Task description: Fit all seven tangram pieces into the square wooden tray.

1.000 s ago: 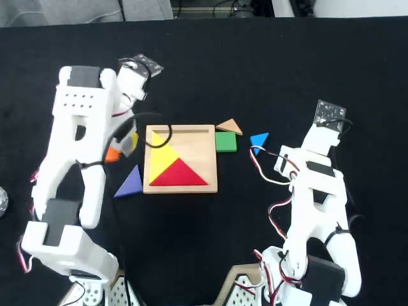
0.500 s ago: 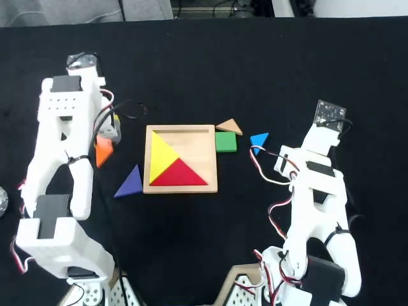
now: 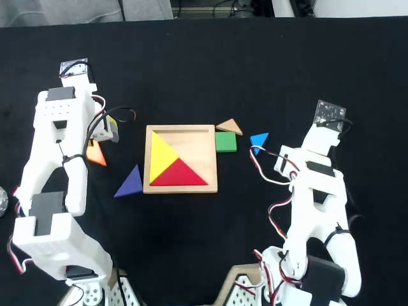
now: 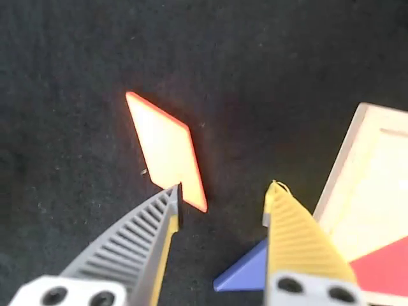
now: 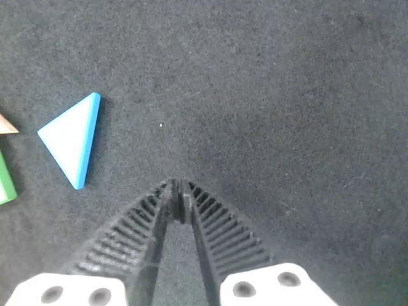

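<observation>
Left hand (image 4: 224,188), fingers apart, is hovering by the orange piece (image 4: 167,150) at middle left; right hand (image 5: 176,185) is hanging pinched together.

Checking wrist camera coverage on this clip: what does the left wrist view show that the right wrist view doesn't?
Left wrist view, not the right: the orange parallelogram piece just ahead of the open left gripper, a purple triangle's tip, and a corner of the square wooden tray holding a red triangle. Right wrist view, not the left: the shut right gripper, a light blue triangle, and slivers of a green square and a tan triangle. Both: the black table cloth.
</observation>
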Robot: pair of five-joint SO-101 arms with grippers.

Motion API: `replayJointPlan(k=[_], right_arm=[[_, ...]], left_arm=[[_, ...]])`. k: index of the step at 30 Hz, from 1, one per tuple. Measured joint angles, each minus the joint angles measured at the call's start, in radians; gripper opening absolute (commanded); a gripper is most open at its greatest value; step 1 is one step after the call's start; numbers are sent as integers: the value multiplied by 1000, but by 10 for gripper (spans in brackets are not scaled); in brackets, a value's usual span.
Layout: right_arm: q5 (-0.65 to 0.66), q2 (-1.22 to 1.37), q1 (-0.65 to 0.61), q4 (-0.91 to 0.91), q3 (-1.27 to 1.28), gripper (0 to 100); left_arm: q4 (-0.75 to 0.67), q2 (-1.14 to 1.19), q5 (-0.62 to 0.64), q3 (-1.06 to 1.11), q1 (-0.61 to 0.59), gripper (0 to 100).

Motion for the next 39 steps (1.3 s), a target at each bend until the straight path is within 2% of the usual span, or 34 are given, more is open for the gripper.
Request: replayJointPlan(k=[3, 7, 11, 14, 22, 26, 32, 39], right_arm=[[0, 0, 0, 0, 0, 15], [0, 0, 0, 0, 0, 15], [0, 0, 0, 0, 0, 15], [0, 0, -6, 0, 0, 15], [0, 0, -37, 0, 0, 15], [0, 0, -37, 0, 0, 15], [0, 0, -37, 0, 0, 15], [0, 0, -37, 0, 0, 15]], left_arm=[[5, -15, 3, 21, 34, 220], [-69, -15, 26, 72, 57, 221], [-110, -15, 37, 77, -14, 229], [-120, -15, 37, 84, -77, 289], [-149, 84, -121, 83, -87, 284], [-152, 213, -166, 21, -87, 239], [-112, 284, -221, -80, -81, 57], [-83, 287, -250, -109, -84, 74]])
